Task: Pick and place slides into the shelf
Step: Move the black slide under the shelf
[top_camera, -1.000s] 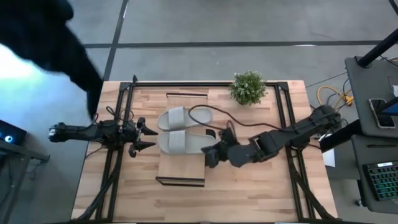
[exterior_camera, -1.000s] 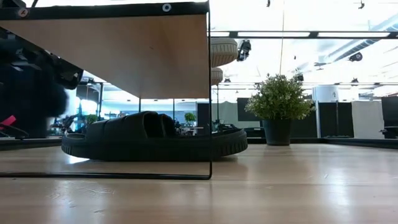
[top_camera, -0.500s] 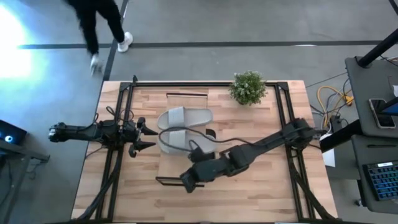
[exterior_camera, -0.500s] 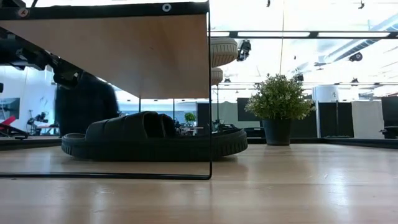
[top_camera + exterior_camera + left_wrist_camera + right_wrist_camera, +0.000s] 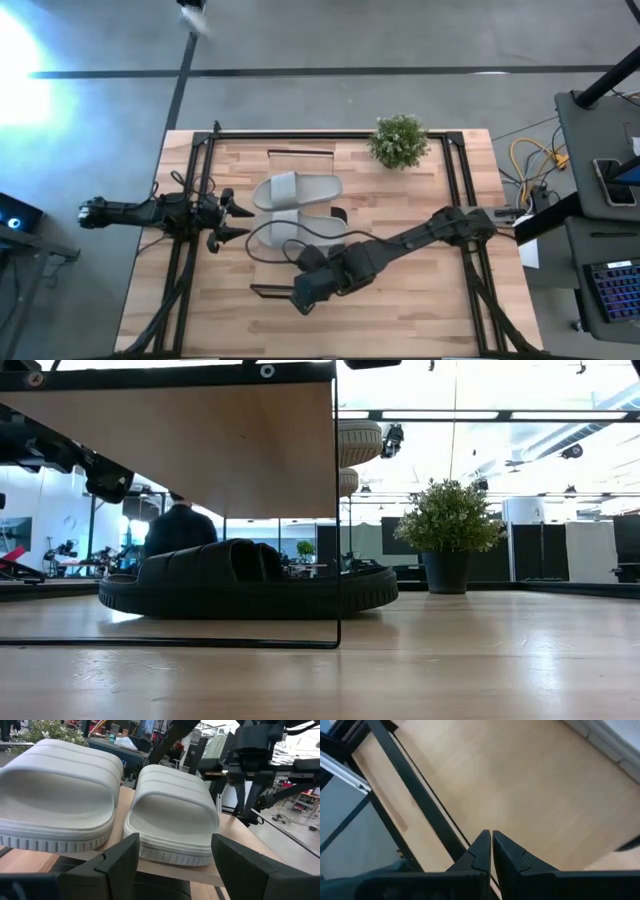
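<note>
The shelf [image 5: 298, 163] stands mid-table, and its plank top shows from below in the low view [image 5: 200, 450]. Two light grey slides [image 5: 300, 188] [image 5: 272, 230] lie side by side on the plank, soles down; they also show in the left wrist view [image 5: 55, 795] [image 5: 172, 815]. A black slide [image 5: 240, 588] lies on the table under the plank. My left gripper [image 5: 243, 221] is open and level at the shelf's left side, pointing at the grey slides. My right gripper [image 5: 298, 297] is shut and empty over the shelf's near dark frame end [image 5: 415, 795].
A potted plant [image 5: 399, 140] stands at the table's far right. Dark frame rails [image 5: 185, 250] [image 5: 465, 200] run along both table sides. Bare tabletop [image 5: 400, 310] lies near and right of the shelf. A person [image 5: 178, 530] stands in the room behind.
My right gripper has swung from the shelf's right side, beside the nearer grey slide, toward the table's near edge and left, and now stands over the shelf's near end. The slides have stayed put. A person beyond the far-left corner has walked away.
</note>
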